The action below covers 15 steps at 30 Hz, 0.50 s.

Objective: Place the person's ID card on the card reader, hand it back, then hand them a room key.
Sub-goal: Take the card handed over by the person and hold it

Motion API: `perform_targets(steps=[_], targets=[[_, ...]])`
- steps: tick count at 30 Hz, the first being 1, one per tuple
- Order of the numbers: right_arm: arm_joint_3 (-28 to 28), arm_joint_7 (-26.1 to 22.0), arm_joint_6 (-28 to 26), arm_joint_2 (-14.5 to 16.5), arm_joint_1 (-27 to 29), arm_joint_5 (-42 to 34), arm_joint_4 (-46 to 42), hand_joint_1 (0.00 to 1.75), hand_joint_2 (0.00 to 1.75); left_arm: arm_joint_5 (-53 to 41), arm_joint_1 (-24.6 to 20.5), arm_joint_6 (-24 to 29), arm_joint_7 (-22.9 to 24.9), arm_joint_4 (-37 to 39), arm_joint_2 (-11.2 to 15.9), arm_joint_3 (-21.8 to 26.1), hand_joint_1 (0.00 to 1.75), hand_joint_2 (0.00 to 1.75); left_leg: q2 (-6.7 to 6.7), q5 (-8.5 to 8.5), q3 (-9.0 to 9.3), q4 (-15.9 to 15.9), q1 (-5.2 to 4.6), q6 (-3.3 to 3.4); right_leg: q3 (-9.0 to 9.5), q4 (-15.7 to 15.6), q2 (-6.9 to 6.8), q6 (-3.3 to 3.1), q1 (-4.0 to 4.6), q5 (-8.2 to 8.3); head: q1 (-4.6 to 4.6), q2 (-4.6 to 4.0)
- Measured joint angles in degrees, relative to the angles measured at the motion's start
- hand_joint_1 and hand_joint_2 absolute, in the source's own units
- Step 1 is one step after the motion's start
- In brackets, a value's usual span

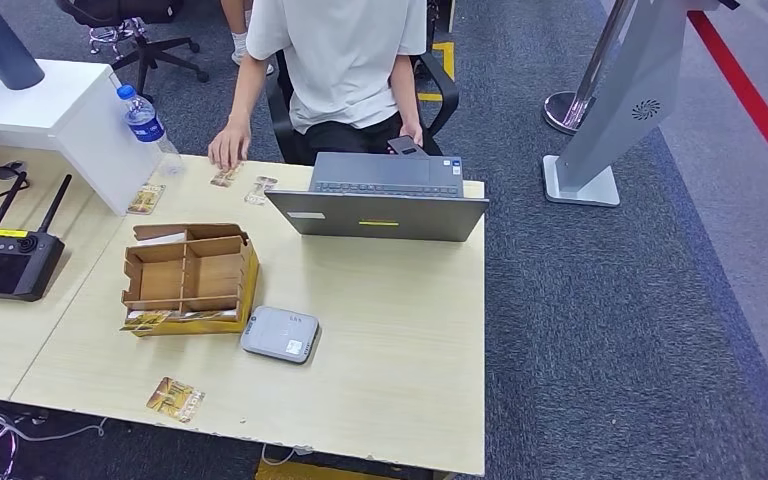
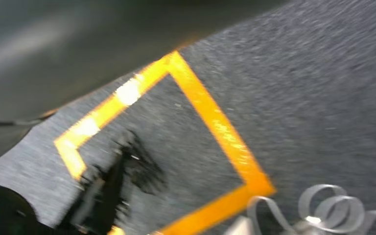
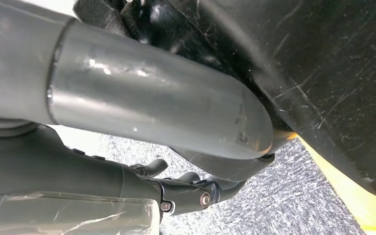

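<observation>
The grey card reader (image 1: 280,334) lies flat on the wooden table (image 1: 400,340), just right of a cardboard divider box (image 1: 190,278). A seated person in a white shirt (image 1: 340,60) rests one hand (image 1: 228,145) at the table's far edge beside a small patterned card (image 1: 226,176); a second card (image 1: 259,189) lies close by. The person's other hand holds a phone (image 1: 403,145). My right hand (image 3: 166,122) hangs low over the carpet, thumb and dark fingers (image 3: 191,188) apart, holding nothing. In the left wrist view a dark blurred shape (image 2: 117,186), seemingly my left hand, hangs over the floor.
A half-open grey laptop (image 1: 385,195) stands at the far side. More cards lie near the front edge (image 1: 174,399) and by a white block (image 1: 146,199). A water bottle (image 1: 148,125) and a black controller (image 1: 5,262) sit to the left. Yellow floor tape (image 2: 215,122) marks the carpet.
</observation>
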Motion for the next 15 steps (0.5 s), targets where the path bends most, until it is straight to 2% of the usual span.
perform_targets(steps=[3, 6, 10, 11, 12, 15], targets=[[-0.1, 0.2, 0.0, 0.2, 0.0, 0.1, 0.0, 0.0, 0.0, 2.0, 0.0, -4.7, -5.1, 0.0, -0.8, 2.5, 0.0, 0.0, 0.0, -0.01, 0.01, 0.0, 0.01, -0.01, 0.0, 0.0, 0.0, 0.0, 0.01, 0.0, 0.0, 0.0], [-0.4, 0.3, 0.0, 0.2, 0.0, 0.1, -0.1, 0.0, 0.0, 3.1, 0.1, -10.1, -7.0, -1.4, -1.8, 4.4, 0.0, 0.0, 0.0, -0.01, 0.01, 0.0, 0.02, -0.01, 0.0, 0.0, 0.0, -0.01, 0.02, 0.0, 0.01, 0.0], [-1.2, 0.6, 0.0, 0.2, 0.0, 0.3, -0.2, 0.0, 0.0, 3.8, 0.4, -18.7, -6.6, -9.6, -4.4, 8.1, 0.0, 1.75, 0.01, 0.0, 0.0, 0.0, 0.06, -0.02, 0.0, 0.0, 0.01, -0.01, 0.06, 0.0, 0.03, 0.0], [-1.3, 0.6, 0.2, 0.0, -0.1, 0.4, -0.2, 0.0, 0.0, 6.0, 0.2, -20.8, -5.2, -12.6, -4.1, 9.3, 0.0, 1.75, 0.03, 0.0, 0.0, 0.0, 0.15, -0.05, 0.0, 0.0, 0.02, -0.04, 0.15, 0.01, 0.09, 0.0], [-1.4, 0.6, 0.5, -0.3, -0.2, 0.6, -0.2, 0.0, 0.0, 9.4, -0.1, -22.4, -2.9, -16.1, -2.6, 10.7, 0.0, 1.75, 0.05, -0.02, -0.01, 0.0, 0.28, -0.13, 0.0, 0.0, 0.04, -0.12, 0.25, 0.03, 0.21, 0.0], [-1.5, 0.3, 1.9, -1.2, -0.5, 0.9, -0.2, 0.0, 0.0, 17.7, -1.0, -24.4, 3.2, -27.2, 2.8, 14.1, 0.0, 1.75, 0.15, -0.06, 0.06, 0.0, 0.47, -0.37, -0.03, 0.0, 0.07, -0.39, 0.45, 0.07, 0.16, 0.0]])
